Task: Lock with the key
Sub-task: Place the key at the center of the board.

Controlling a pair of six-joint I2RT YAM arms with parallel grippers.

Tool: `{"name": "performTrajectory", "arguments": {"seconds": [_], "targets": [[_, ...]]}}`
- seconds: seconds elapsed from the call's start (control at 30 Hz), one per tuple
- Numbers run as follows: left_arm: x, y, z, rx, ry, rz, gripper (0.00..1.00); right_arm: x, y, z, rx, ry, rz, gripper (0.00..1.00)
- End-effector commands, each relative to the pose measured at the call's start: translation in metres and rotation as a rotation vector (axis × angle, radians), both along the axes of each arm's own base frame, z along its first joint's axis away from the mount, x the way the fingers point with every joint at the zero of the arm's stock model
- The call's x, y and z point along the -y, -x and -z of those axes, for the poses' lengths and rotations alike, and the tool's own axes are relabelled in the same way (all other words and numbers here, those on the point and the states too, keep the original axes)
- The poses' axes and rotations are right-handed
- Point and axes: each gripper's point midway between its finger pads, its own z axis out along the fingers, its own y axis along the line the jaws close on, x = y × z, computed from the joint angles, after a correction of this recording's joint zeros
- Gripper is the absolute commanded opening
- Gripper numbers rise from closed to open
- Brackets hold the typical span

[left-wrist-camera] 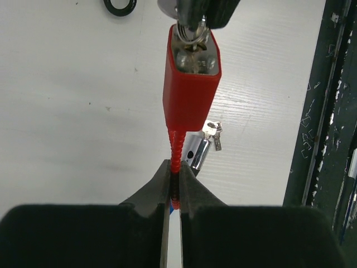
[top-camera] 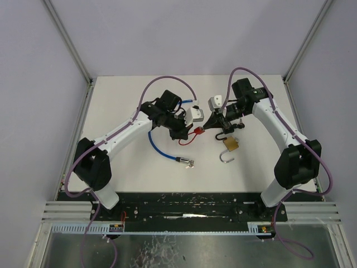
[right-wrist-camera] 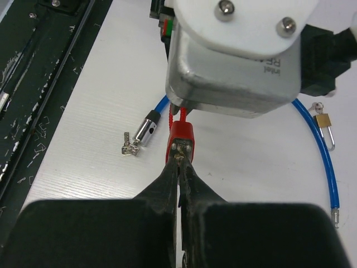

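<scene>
A red cable lock (left-wrist-camera: 191, 92) hangs in the air between my two grippers. Its red cable (left-wrist-camera: 176, 151) runs down into my left gripper (left-wrist-camera: 176, 181), which is shut on it. The key (left-wrist-camera: 193, 38) sticks out of the lock's metal end face, with a ring on it. My right gripper (right-wrist-camera: 179, 163) is shut on that key, fingertips right against the lock body (right-wrist-camera: 181, 138). In the top view the lock (top-camera: 196, 131) sits mid-table between the left gripper (top-camera: 183, 133) and the right gripper (top-camera: 208, 126).
A blue cable lock with a silver cylinder (top-camera: 183, 161) and its keys (top-camera: 192, 164) lies on the table below the grippers. A brass padlock (top-camera: 230, 145) with an open shackle lies to the right. A small brass padlock (right-wrist-camera: 323, 120) lies beside the blue cable (right-wrist-camera: 326, 167).
</scene>
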Motion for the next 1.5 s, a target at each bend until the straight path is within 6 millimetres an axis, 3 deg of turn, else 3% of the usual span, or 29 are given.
{"name": "performTrajectory", "arguments": {"seconds": [0.0,0.3,0.4,0.53,0.6,0.7,0.83,0.9,1.03,1.1,1.17,1.3,1.37,1.47], "targets": [[-0.012,0.001,0.016,-0.039,-0.017,-0.037,0.00,0.006,-0.010,-0.034,0.051,-0.036,0.061,0.00],[-0.014,0.000,0.023,-0.065,0.007,-0.056,0.00,0.009,-0.007,-0.033,-0.009,-0.051,0.096,0.00],[-0.001,-0.003,0.005,-0.092,0.074,-0.072,0.00,0.006,0.005,-0.030,-0.061,-0.070,0.074,0.00],[0.022,-0.004,-0.027,-0.112,0.214,-0.040,0.00,-0.007,0.044,-0.013,-0.037,-0.025,-0.065,0.00],[0.028,0.000,-0.032,-0.142,0.257,-0.016,0.00,-0.008,0.049,-0.012,-0.034,-0.026,-0.083,0.00],[0.026,0.005,-0.020,-0.245,0.268,-0.012,0.00,-0.002,0.028,-0.016,-0.008,-0.007,-0.007,0.00],[0.017,0.014,-0.007,-0.401,0.281,-0.025,0.00,0.022,-0.008,-0.028,-0.006,-0.047,0.108,0.00],[0.017,0.017,-0.007,-0.412,0.287,-0.013,0.00,0.025,-0.001,-0.024,0.010,-0.033,0.074,0.00],[0.022,0.017,-0.011,-0.442,0.314,0.005,0.00,0.012,0.038,-0.013,-0.024,-0.016,-0.042,0.00],[0.025,0.015,-0.009,-0.454,0.309,-0.003,0.00,0.008,0.038,-0.014,-0.060,-0.036,-0.023,0.00],[0.024,0.013,-0.008,-0.431,0.297,-0.011,0.00,0.009,0.022,-0.021,-0.077,-0.058,0.040,0.00],[0.010,0.009,0.010,-0.353,0.215,-0.052,0.00,0.036,-0.022,-0.053,-0.111,-0.155,0.197,0.00],[0.002,0.008,0.020,-0.322,0.166,-0.073,0.00,0.045,-0.032,-0.062,-0.123,-0.179,0.235,0.00],[-0.002,0.005,0.023,-0.292,0.145,-0.093,0.00,0.047,-0.032,-0.064,-0.140,-0.190,0.244,0.00]]}}
